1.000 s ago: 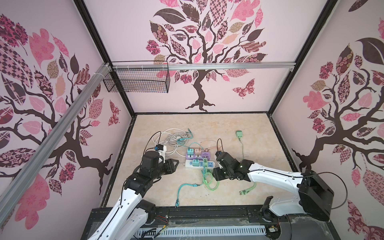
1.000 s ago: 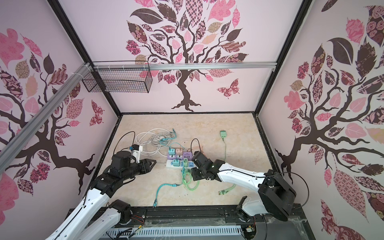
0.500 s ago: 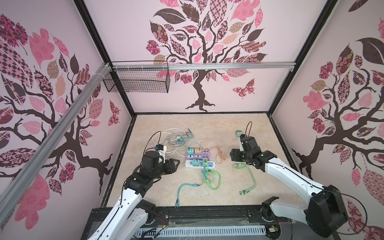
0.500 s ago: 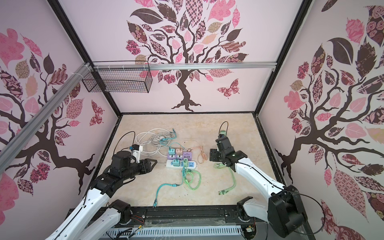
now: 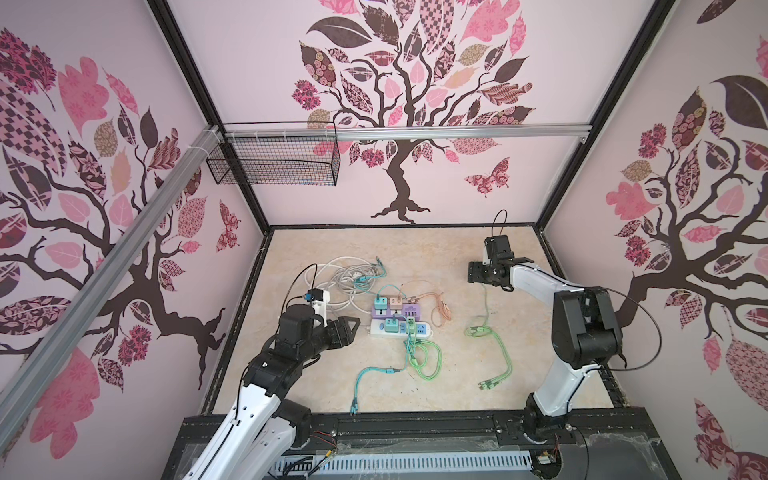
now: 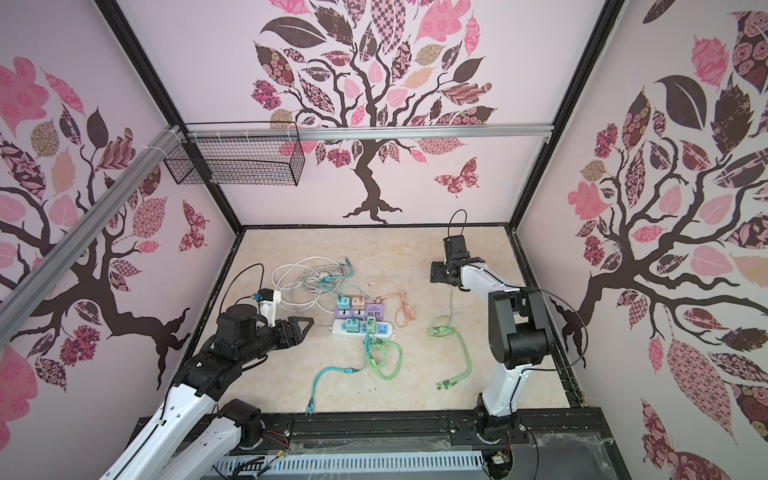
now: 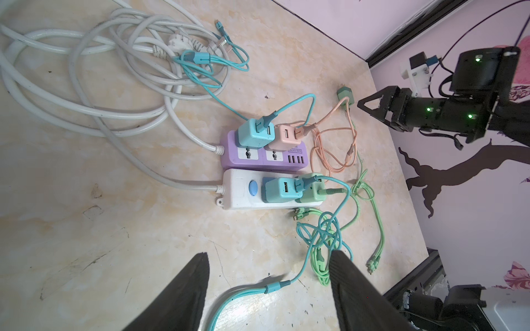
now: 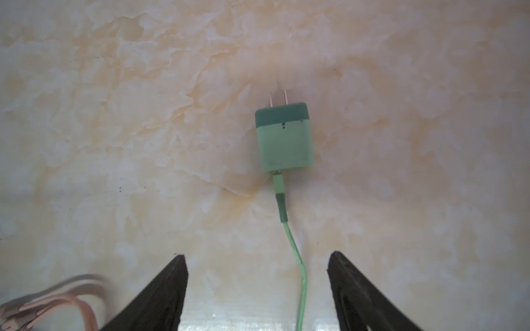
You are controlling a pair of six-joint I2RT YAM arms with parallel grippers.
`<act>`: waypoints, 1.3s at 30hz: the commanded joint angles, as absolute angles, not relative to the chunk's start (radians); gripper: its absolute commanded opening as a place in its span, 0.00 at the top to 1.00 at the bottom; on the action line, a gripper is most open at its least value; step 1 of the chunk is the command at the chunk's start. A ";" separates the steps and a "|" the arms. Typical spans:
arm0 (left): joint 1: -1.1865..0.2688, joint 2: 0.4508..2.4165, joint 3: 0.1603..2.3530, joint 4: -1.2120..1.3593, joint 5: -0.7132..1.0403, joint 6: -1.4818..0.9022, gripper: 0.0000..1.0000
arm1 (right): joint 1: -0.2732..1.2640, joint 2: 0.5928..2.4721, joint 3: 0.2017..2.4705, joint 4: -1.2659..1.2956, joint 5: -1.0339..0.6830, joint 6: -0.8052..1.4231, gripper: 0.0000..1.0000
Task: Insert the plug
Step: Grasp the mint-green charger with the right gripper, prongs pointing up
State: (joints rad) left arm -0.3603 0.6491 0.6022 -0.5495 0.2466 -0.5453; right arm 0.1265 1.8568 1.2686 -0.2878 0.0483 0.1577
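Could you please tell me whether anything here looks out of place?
Yes: the green cube charger lies unplugged on its side, prongs bare, apart from the white power strip and the purple power strip.

Back wall (image 5: 540,183): pale pink, with a dark-trunked tree decal (image 5: 398,183), patterned pink and brown leaves, and a butterfly (image 5: 488,179) right of the trunk.
Side walls (image 5: 673,415): the same pink, each with branching tree decals.
Frame: black posts (image 5: 183,62) in the back corners; an aluminium rail (image 5: 457,134) crosses the back wall, and a second rail (image 5: 104,266) runs along the wall on the left of both top views.
Basket: a black wire basket (image 5: 274,164) hangs at the back left corner.
Tabletop (image 5: 457,374): beige, marbled, scuffed, bordered in black.
Front edge: white slotted cable duct (image 5: 399,461).
Light: soft and even.
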 commanded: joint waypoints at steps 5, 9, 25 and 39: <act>-0.357 0.619 0.617 -0.555 0.232 -0.537 0.29 | 0.090 2.065 1.496 -0.389 0.101 0.035 0.20; -0.357 0.617 0.621 -0.559 0.227 -0.535 0.29 | 0.078 2.131 1.570 -0.417 0.098 0.022 0.21; -0.357 0.613 0.618 -0.567 0.216 -0.534 0.29 | 0.067 2.219 1.626 -0.413 0.057 0.000 0.33; -0.357 0.608 0.614 -0.569 0.206 -0.536 0.28 | 0.067 2.217 1.596 -0.399 0.041 -0.001 0.51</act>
State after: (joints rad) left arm -0.3603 0.6193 0.6022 -0.5636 0.2173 -0.5461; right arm 0.0704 2.1876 1.5993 -0.3965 0.0479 0.0113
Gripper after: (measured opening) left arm 0.715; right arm 0.491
